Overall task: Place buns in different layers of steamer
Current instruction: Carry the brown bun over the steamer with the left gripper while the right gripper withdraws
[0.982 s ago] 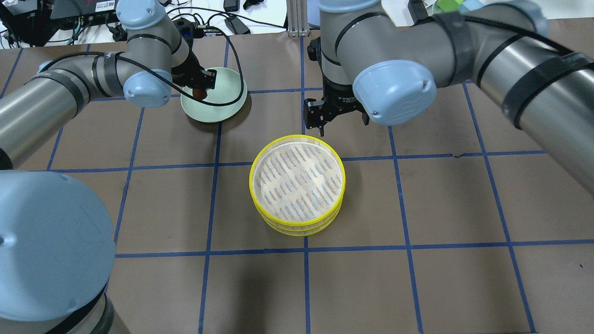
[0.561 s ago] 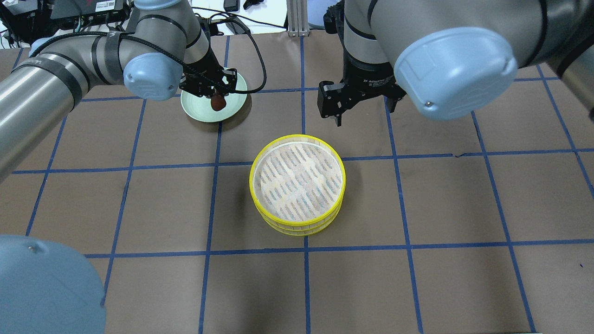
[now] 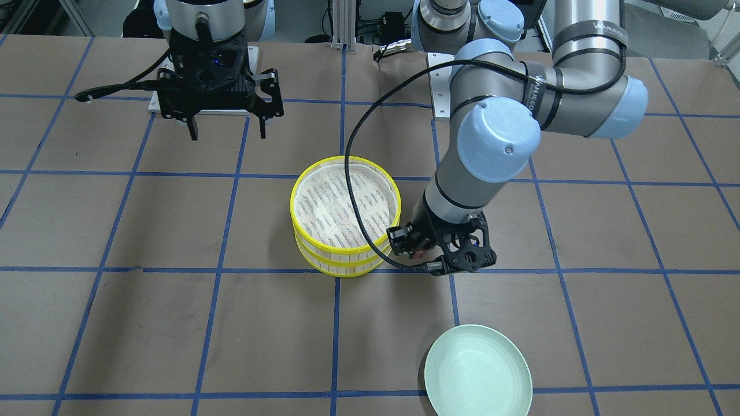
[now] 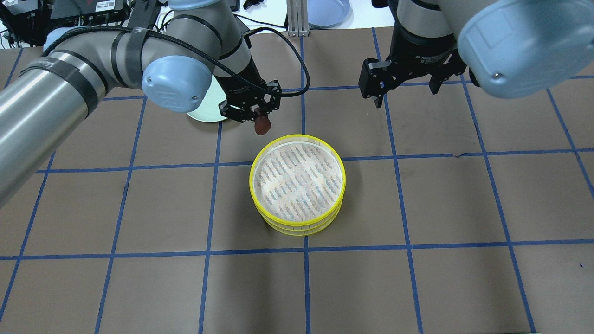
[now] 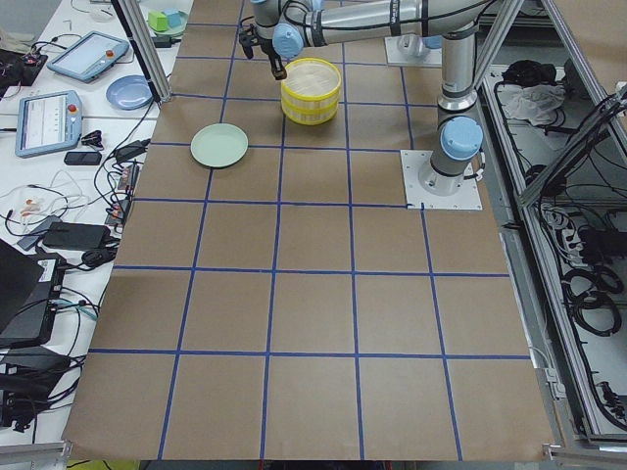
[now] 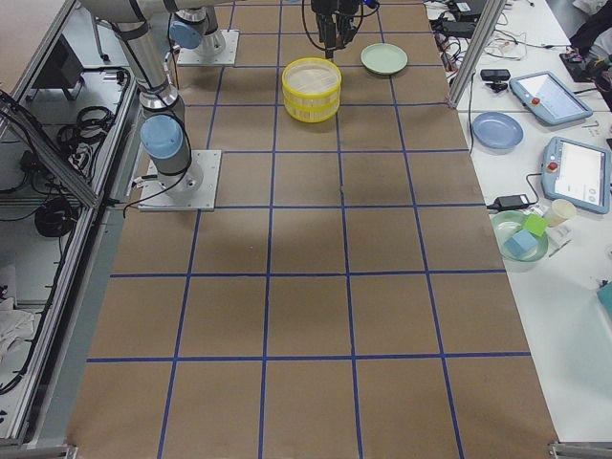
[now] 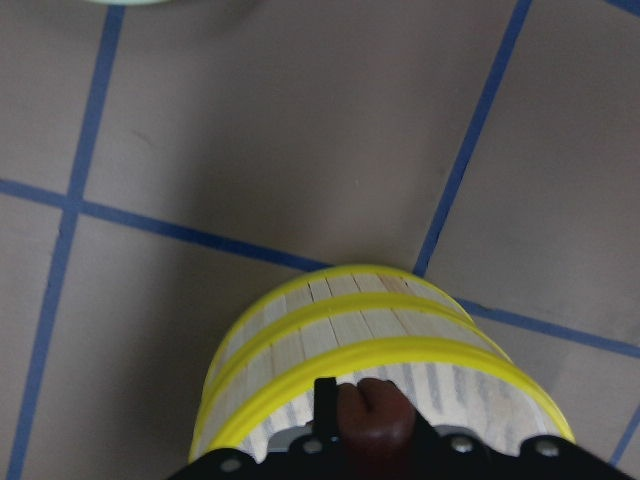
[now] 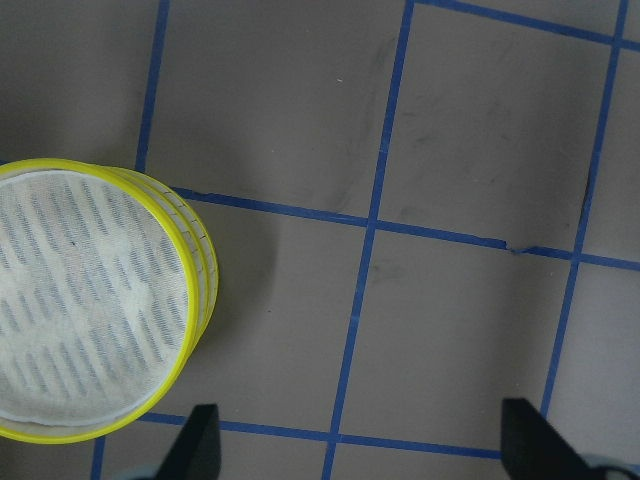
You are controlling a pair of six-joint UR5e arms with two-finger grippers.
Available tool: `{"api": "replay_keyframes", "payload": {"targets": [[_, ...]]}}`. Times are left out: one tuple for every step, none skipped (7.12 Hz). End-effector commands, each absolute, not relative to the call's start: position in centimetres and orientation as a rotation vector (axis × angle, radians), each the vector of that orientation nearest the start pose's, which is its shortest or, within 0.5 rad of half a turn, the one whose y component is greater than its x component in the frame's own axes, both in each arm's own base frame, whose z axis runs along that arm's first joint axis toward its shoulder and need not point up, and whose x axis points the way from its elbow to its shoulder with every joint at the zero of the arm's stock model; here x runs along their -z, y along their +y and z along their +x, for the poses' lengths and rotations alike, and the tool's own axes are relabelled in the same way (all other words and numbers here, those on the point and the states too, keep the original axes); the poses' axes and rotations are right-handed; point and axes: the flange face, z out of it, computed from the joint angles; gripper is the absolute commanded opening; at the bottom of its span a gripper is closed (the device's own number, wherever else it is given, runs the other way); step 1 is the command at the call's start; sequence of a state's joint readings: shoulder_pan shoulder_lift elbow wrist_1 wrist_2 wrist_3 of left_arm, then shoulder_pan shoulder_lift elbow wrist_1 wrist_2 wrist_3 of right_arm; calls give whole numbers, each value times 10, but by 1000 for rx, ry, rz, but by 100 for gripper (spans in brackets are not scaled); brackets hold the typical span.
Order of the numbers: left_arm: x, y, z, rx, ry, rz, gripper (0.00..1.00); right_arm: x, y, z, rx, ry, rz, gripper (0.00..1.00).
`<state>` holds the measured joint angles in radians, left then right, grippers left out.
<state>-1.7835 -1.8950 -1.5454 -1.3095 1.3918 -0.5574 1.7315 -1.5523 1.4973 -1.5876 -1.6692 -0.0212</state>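
Two steamer layers stand stacked mid-table, yellow rims, side walls. The top tray's white liner is bare; the lower tray's inside is hidden. My left gripper is shut on the dark reddish-brown bun and holds it in the air just beyond the stack's far left rim. The left wrist view shows the bun between the fingers, over the near rim. My right gripper is open and empty, raised beyond the stack to the right; it also shows in the front view. The cream-yellow bun is out of view.
A pale green plate lies empty at the far left, partly behind my left arm in the overhead view. A blue plate sits off the table's far edge. Blue tape lines grid the brown tabletop.
My left gripper has lifted the brown bun off the green plate and carried it right, toward the stack. My right gripper has moved right and away from the stack, staying open.
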Motion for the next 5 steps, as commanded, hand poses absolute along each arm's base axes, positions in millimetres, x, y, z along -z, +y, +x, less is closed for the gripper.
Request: {"api": "replay_keyframes", "payload": {"targets": [[-323,-529,-309,-347,3231,-709,0,-527,-487,166,149,3219,-312,100],[-311,-520,-309,-385,3213,-706,18,-532,-492,145,167,3221,-321,100],[-304,-516,-310,-417,3194,-759,65,-536,-493,132,188,3226,-318,100],[-304,-516,-310,-427,3164,-858,100,-537,-493,131,190,3226,-315,100],[-307,-518,-307,-424,3168,-878,100,-538,-493,131,198,3225,-315,100]]}}
